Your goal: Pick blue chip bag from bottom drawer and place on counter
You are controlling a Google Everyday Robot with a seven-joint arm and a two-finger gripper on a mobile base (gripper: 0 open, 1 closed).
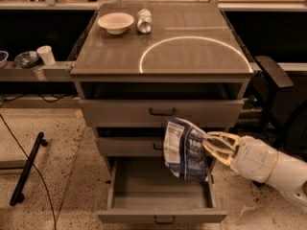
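Grip comes from the right side: the gripper (210, 147) has its jaws pinching the right edge of the blue chip bag (183, 150), so the bag hangs upright and clear of the drawer walls. It sits in the air above the open bottom drawer (160, 218), in front of the middle drawer. The counter (192, 56) is well above, so a lift likely comes next. A white bowl (115, 22) and a silver can (144, 20) stand at its back, leaving the front free for the bag.
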